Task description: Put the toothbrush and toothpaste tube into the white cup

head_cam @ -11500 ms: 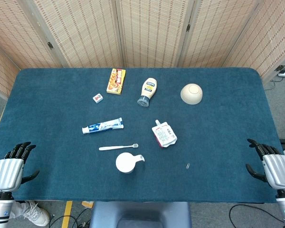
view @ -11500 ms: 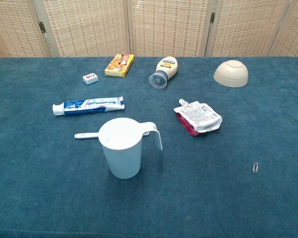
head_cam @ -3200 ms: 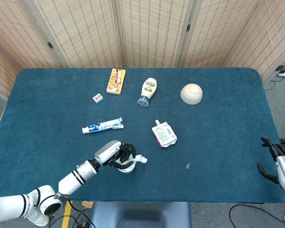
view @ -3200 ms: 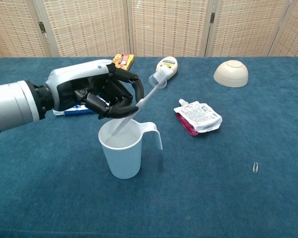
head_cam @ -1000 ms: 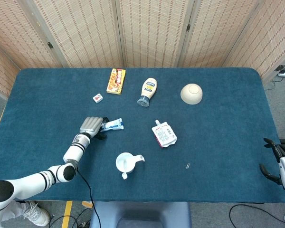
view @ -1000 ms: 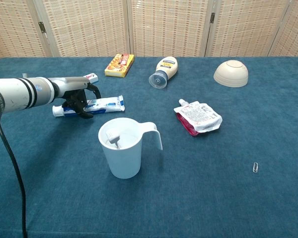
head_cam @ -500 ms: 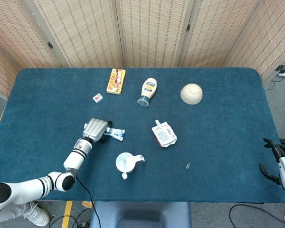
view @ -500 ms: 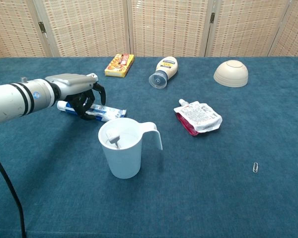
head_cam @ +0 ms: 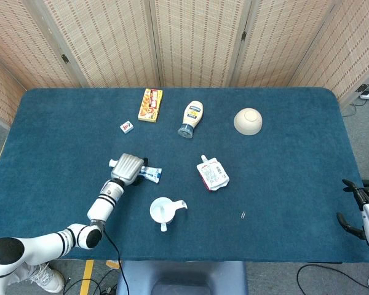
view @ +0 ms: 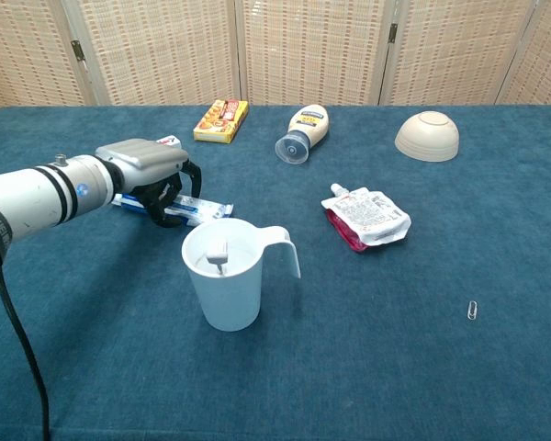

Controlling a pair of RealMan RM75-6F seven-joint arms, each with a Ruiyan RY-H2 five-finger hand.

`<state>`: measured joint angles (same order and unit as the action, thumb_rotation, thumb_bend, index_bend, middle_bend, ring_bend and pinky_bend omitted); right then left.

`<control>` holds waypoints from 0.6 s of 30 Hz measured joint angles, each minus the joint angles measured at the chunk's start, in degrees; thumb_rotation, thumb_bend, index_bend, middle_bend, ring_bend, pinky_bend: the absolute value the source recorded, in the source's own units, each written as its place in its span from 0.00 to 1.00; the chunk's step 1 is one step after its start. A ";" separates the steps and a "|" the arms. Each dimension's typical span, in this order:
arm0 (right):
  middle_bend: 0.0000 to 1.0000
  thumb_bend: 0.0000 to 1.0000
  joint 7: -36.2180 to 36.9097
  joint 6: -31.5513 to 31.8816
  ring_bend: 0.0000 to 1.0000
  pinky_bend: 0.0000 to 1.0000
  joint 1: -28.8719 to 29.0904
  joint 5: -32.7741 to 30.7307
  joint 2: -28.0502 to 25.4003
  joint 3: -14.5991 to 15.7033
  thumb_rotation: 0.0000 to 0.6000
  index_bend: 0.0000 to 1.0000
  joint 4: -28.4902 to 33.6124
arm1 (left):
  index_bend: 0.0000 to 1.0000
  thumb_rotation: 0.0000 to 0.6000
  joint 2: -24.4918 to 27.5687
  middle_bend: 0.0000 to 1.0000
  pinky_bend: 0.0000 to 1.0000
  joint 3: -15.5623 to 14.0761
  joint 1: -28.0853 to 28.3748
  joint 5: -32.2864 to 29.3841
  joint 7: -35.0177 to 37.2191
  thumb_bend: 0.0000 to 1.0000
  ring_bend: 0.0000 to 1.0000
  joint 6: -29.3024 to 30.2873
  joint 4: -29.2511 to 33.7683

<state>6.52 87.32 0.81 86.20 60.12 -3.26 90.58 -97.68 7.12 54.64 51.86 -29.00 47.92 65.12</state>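
**Even, bright light; sharp frames**

Both views are brightly and evenly lit from above, with no glare. Shadows are soft and short: a faint one lies beside the white cup point(view: 224, 274) on the table point(view: 395, 349). Focus holds throughout; the head view bends slightly at its edges.

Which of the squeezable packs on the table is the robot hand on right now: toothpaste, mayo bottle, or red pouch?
The toothpaste tube: the left robot hand grips it. The mayo bottle and red pouch lie untouched.

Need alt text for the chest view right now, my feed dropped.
The left hand grips the toothpaste tube on the blue table, just behind the white cup, which already holds the toothbrush. A red pouch lies to the cup's right.
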 measured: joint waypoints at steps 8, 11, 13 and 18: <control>0.31 0.23 0.63 0.05 0.26 0.29 -0.14 0.01 -0.01 0.03 1.00 0.15 -0.53 | 0.52 1.00 -2.39 0.77 0.67 -0.09 -0.25 1.65 -1.31 0.35 0.66 0.96 -2.53; 0.31 0.22 0.70 -0.17 0.26 0.29 0.05 0.20 0.05 0.03 1.00 0.15 -0.62 | 0.58 1.00 -2.72 0.79 0.69 0.37 -0.65 2.16 0.14 0.35 0.68 1.17 -2.85; 0.31 0.22 0.66 -0.37 0.26 0.29 0.21 0.31 0.11 0.04 1.00 0.15 -0.63 | 0.61 1.00 -2.76 0.80 0.70 0.96 -1.02 2.61 1.94 0.35 0.69 1.47 -2.92; 0.31 0.23 0.44 -0.55 0.26 0.29 0.60 0.56 0.21 -0.12 1.00 0.15 -0.47 | 0.66 1.00 -1.67 0.81 0.71 3.03 -2.21 3.98 8.80 0.35 0.69 2.04 -1.60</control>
<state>6.96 86.76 1.41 86.76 60.34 -3.38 90.11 -99.35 10.15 52.43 55.84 -20.20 49.97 63.52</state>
